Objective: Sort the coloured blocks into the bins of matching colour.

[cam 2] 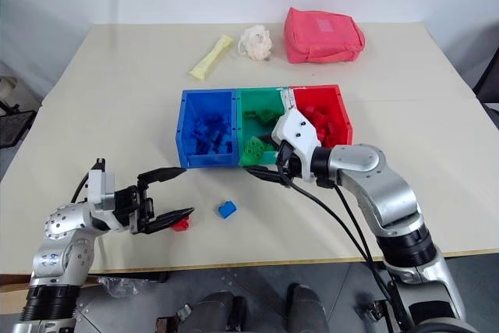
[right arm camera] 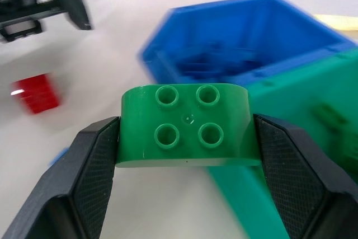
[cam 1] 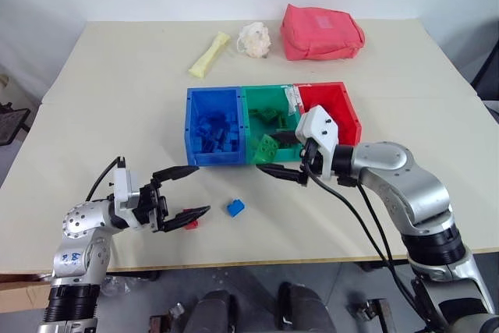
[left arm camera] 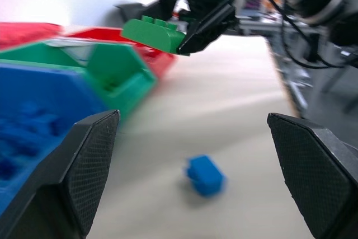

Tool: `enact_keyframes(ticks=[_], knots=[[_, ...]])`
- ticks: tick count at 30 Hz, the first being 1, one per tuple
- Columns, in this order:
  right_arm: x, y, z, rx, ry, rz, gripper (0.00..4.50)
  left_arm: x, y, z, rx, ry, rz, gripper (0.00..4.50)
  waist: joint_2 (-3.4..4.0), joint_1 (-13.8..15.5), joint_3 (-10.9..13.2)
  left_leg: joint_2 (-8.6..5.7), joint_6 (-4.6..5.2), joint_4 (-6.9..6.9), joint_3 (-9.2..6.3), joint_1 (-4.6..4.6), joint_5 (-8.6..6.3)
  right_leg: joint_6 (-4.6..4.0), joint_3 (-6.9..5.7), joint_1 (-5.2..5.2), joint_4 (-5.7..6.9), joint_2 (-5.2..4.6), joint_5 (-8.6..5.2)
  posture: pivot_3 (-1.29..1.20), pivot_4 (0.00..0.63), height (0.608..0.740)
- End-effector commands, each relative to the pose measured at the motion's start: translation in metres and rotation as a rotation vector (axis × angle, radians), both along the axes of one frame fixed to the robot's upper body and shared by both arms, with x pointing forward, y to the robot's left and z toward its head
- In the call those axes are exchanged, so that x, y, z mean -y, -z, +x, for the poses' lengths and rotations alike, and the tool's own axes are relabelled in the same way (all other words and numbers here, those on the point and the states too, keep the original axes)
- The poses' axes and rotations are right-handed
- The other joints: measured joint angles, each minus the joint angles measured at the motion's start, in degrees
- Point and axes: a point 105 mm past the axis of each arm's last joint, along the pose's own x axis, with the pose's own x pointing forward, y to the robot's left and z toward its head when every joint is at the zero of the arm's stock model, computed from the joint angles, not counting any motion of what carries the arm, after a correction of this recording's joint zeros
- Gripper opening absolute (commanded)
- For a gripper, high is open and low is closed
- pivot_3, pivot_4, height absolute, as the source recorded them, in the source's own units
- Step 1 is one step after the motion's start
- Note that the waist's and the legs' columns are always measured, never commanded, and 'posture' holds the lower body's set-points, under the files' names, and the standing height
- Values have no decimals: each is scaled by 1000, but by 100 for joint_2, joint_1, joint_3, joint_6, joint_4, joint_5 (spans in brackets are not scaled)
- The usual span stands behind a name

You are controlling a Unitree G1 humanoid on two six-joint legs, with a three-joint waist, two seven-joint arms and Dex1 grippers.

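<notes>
Three joined bins stand mid-table: the blue bin [cam 1: 214,158], the green bin [cam 1: 269,90] and the red bin [cam 1: 323,86], each with blocks inside. My right gripper [cam 1: 269,154] is shut on a large green block [right arm camera: 187,124] and holds it at rim height, just over the green bin's near wall. A small blue block [cam 1: 235,207] lies loose on the table in front of the blue bin. A small red block [cam 2: 181,224] lies beside the lower finger of my left gripper [cam 1: 183,193], which is open and empty, low over the table left of the blue block.
At the far side of the table lie a pink-red fabric pouch [cam 1: 321,33], a white crumpled object [cam 1: 254,38] and a pale yellow packet [cam 1: 209,54]. The table's near edge runs just under both arms.
</notes>
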Motion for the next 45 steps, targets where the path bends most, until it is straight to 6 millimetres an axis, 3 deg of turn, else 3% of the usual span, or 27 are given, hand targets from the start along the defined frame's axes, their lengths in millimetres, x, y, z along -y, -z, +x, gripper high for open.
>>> enact_keyframes(ticks=[1, 2, 4, 6, 14, 16, 23, 26, 29, 32, 36, 45], knots=[[4, -24, 29, 94, 76, 13, 3329, 1, -12, 17, 54, -95, -35, 4500, 0, -7, 0, -5, 4, 0, 5, -1, 2, 0, -12, -2, 2, 0, 0, 0, 150, 740], [5, -28, 36, 103, 85, 16, 3329, 2, -15, 19, 60, -100, -41, 4500, 0, -10, 0, -6, 6, 2, 10, -1, 4, 1, -18, -4, 6, -1, 1, 0, 150, 740], [5, -32, 46, 109, 95, 20, 4042, 4, -16, 19, 62, -93, -40, 4500, 0, -12, 0, -8, 10, 4, 10, 0, 6, 2, -20, -6, 17, -3, 1, 0, 150, 740], [3, -33, 50, 123, 84, 10, 4468, 4, -16, 20, 65, -91, -38, 4500, 0, -12, 0, -7, 9, -1, 6, 3, 5, 2, -21, -9, 22, -2, 1, 0, 150, 740], [1, -45, 45, 165, 25, 9, 4468, -1, -19, 23, 75, -82, -31, 4500, 1, -11, 0, -10, 9, 2, 3, -3, 5, 2, -27, -10, 23, -4, 1, 0, 150, 740], [11, -44, 30, 162, -21, 1, 4468, 1, -20, 21, 75, -58, -21, 4500, 1, 14, 1, -9, 9, 4, 3, -3, 5, 2, -28, -9, 23, -4, 1, 0, 150, 740], [43, -13, -16, 103, -148, -107, 4468, -4, 6, 9, 6, 53, 139, 4500, 0, 7, 1, -16, 12, 1, 0, -4, 4, 4, -34, -2, 12, -11, 2, 0, 150, 740], [59, 1, -34, 57, -165, -128, 4468, -7, 7, 10, 1, 67, 139, 4500, 1, 12, 1, -7, 11, 0, 2, -3, 4, 4, -36, 1, 3, -4, 2, 0, 150, 740], [70, 10, -44, 34, -170, -147, 4468, -8, 7, 11, -3, 80, 148, 4500, 0, 22, 1, -6, 11, 4, 2, -2, 4, 4, -36, 7, -3, -6, 2, 0, 150, 740], [101, 32, -63, -33, -169, -215, 4468, -12, 13, 7, -39, 112, 192, 4500, 0, 76, 1, -6, 11, 6, 0, -1, 4, 5, -36, 10, -5, -8, 3, 0, 150, 740], [122, 39, -71, -62, -129, -225, 4468, -21, 15, 4, -66, 122, 227, 4500, 0, 122, 2, -7, 11, 2, 3, -2, 4, 6, -36, 13, -16, -8, 3, 0, 150, 740], [111, 38, -66, -47, -141, -196, 4468, -20, 6, 6, -36, 111, 215, 4500, 0, 130, 2, 2, 9, 6, 5, 4, 3, 6, -8, 14, -15, -13, 3, 0, 150, 740]])
